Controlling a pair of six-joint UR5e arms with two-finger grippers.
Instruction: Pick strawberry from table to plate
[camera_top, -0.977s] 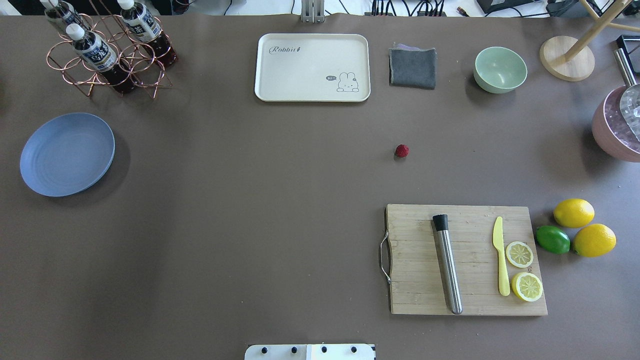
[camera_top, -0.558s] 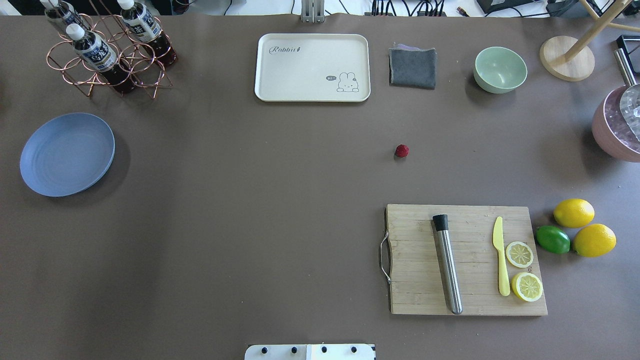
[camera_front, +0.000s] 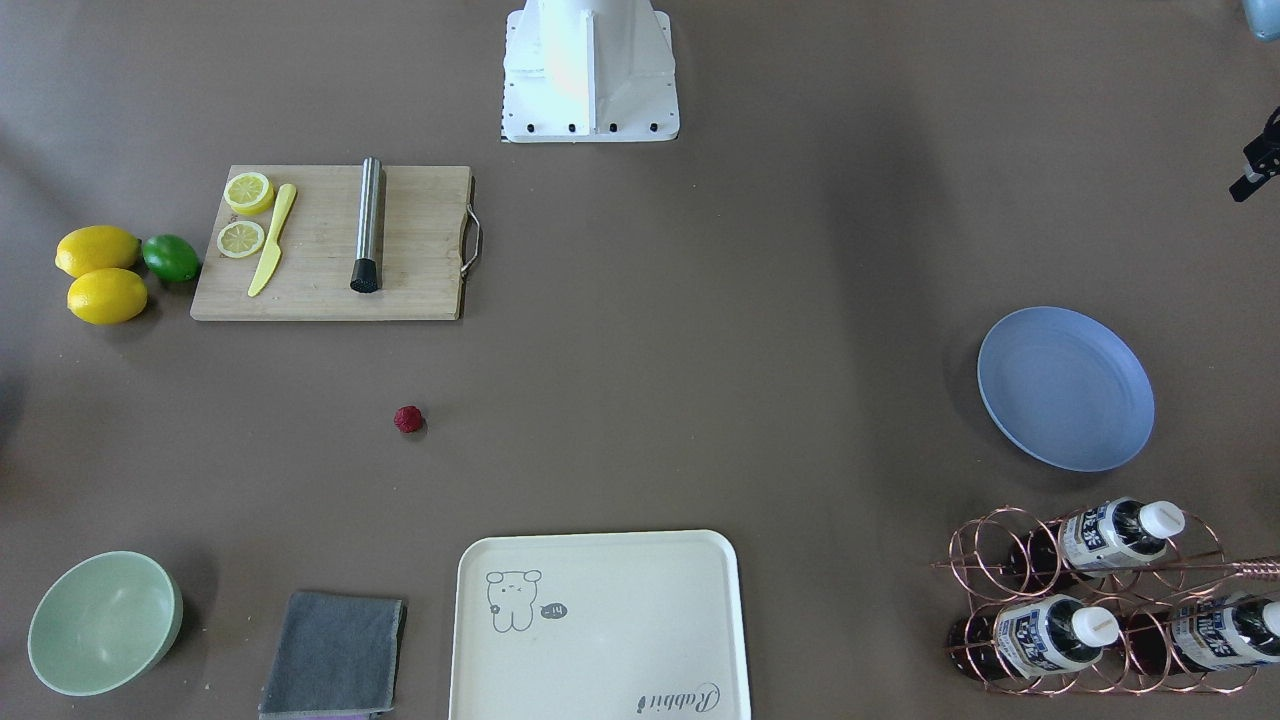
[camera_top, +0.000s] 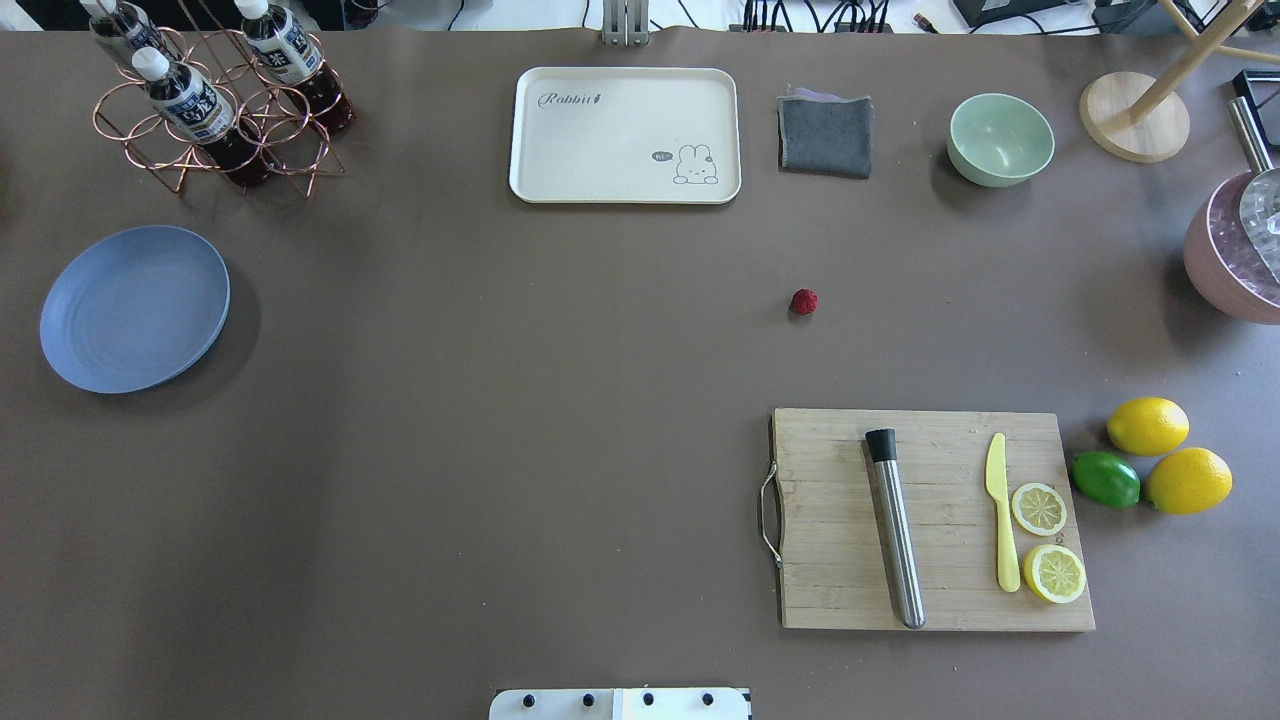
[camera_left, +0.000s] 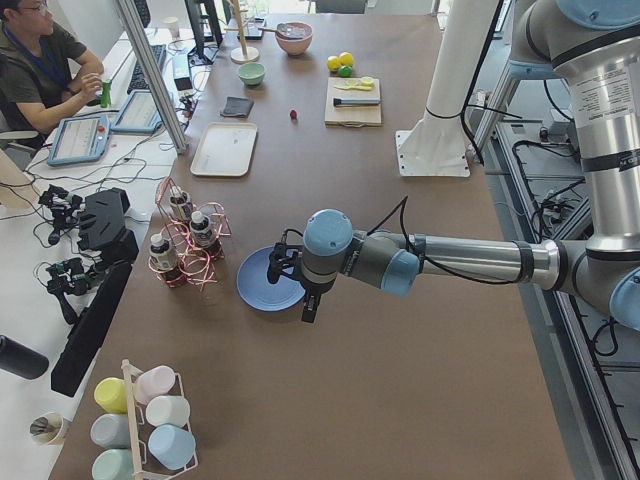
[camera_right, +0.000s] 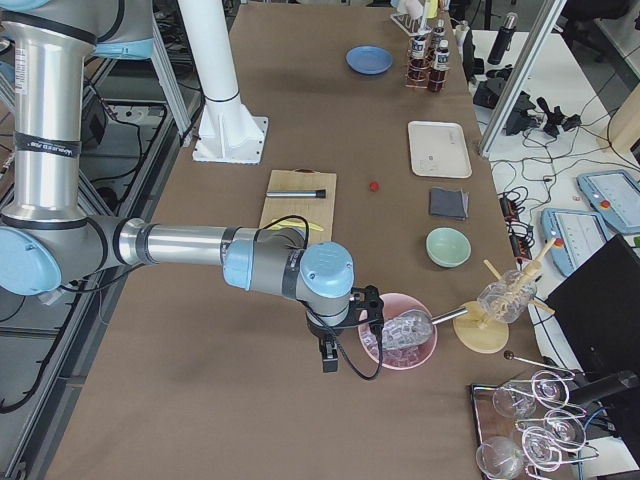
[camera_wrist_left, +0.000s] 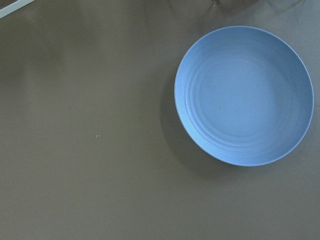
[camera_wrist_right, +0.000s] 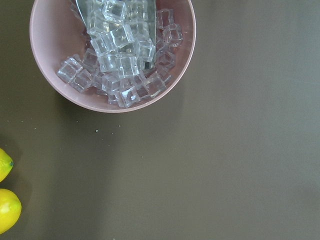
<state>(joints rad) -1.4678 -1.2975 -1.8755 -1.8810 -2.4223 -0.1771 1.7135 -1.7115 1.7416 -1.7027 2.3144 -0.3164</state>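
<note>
The strawberry (camera_top: 803, 301), a tiny dark-red berry, lies alone on the brown table (camera_top: 500, 400), right of centre; it also shows as the strawberry (camera_front: 408, 419). The blue-grey plate (camera_top: 134, 308) sits at the far left edge with nothing on it, and the left wrist view looks straight down on the plate (camera_wrist_left: 244, 95). My left gripper (camera_left: 308, 305) hangs above the plate's near rim; it is open. My right gripper (camera_right: 327, 358) hangs at the table's right end, far from the berry; it is open too.
A cutting board (camera_top: 930, 520) holds a steel muddler, a yellow knife and lemon slices. Two lemons and a lime (camera_top: 1105, 478) lie beside it. Tray (camera_top: 625, 135), grey cloth (camera_top: 825, 135), green bowl (camera_top: 1000, 138), bottle rack (camera_top: 215, 100) line the far edge. Pink ice bowl (camera_wrist_right: 112, 55) sits below the right wrist.
</note>
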